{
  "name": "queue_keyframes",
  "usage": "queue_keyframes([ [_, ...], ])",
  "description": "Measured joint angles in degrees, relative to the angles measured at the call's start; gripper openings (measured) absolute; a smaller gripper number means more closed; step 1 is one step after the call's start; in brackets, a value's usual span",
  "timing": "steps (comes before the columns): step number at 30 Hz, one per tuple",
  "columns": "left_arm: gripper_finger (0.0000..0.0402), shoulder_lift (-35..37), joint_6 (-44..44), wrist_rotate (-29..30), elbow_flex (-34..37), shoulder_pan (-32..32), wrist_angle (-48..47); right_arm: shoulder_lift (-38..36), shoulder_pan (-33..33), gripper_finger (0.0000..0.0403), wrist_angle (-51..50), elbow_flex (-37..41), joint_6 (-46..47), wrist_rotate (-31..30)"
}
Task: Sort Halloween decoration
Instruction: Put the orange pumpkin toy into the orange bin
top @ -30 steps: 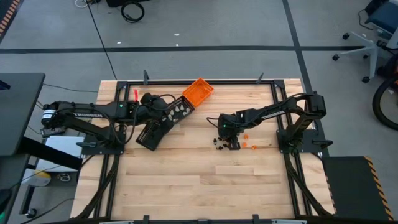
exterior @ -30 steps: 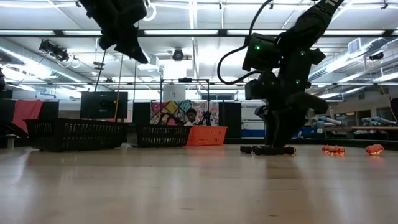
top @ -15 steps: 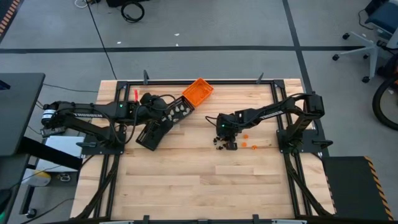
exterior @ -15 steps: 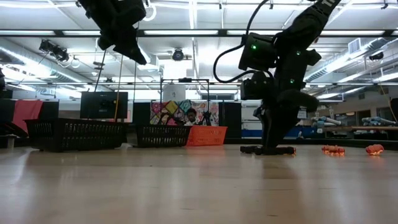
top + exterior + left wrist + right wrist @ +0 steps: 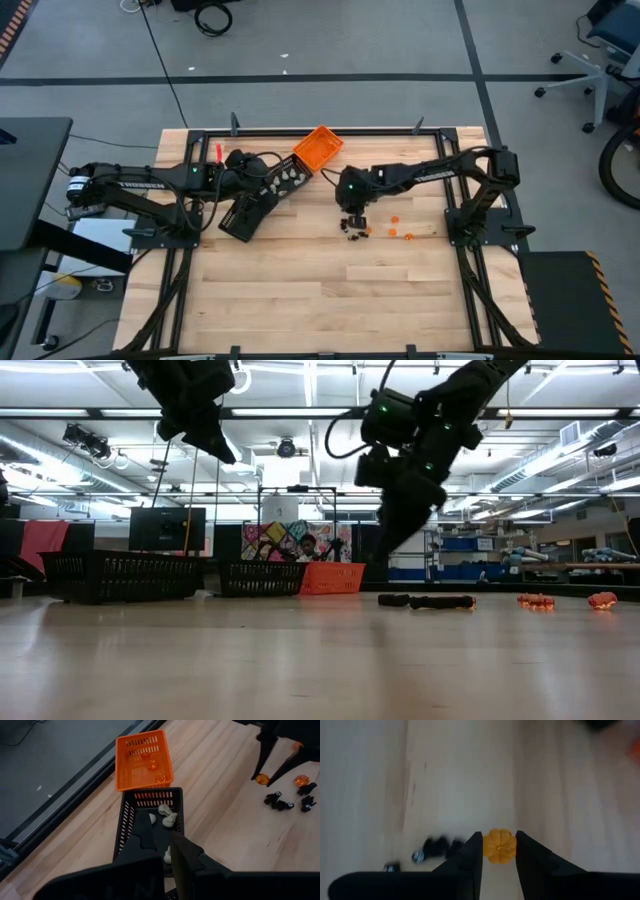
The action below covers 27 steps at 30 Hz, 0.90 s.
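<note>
Right hand [image 5: 499,851] clamps a small orange pumpkin trinket [image 5: 499,846] between its fingers, lifted above the tabletop [image 5: 300,290]. Black trinkets [image 5: 352,227] and a few orange ones [image 5: 400,234] lie loose just below it. Left hand [image 5: 162,847] fully closed, empty, over the black tray [image 5: 129,815] holding whitish trinkets [image 5: 166,816], beside the orange tray [image 5: 317,148].

Counter [image 5: 300,280]: pale wood planks, smooth, slight sheen. Orange tray [image 5: 143,760] and black tray [image 5: 131,817]: plastic mesh. Orange trinket [image 5: 499,846] betw. right jaws: translucent, glossy plastic.
</note>
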State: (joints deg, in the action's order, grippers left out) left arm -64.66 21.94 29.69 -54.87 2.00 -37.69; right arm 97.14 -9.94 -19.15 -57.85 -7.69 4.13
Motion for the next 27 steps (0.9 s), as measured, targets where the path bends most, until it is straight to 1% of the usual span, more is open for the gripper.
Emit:
queue_keyframes([
  [5, 0.0000, 0.00, 0.83, 0.00, 0.01, 0.00, -0.01, -0.09, -2.43, 0.0097, 3.22, -2.65, -0.54, 2.32],
  [11, 0.0000, 0.00, 0.85, 0.00, 0.02, 0.00, -0.02, -0.15, -5.42, 0.0097, 9.91, -3.10, 1.17, 4.73],
  [18, 0.0000, 0.00, 0.89, 0.00, 0.02, 0.00, -0.02, -0.17, -7.76, 0.0097, 16.60, -3.12, 1.71, 4.49],
  [22, 0.0000, 0.00, 0.89, 0.00, 0.02, 0.00, 0.00, 0.20, -8.89, 0.0098, 22.41, -3.12, 1.67, 4.30],
  [27, 0.0000, -0.13, 0.94, 0.00, 0.02, 0.02, 0.19, 0.20, -9.65, 0.0098, 29.86, -3.15, 1.57, 1.04],
])
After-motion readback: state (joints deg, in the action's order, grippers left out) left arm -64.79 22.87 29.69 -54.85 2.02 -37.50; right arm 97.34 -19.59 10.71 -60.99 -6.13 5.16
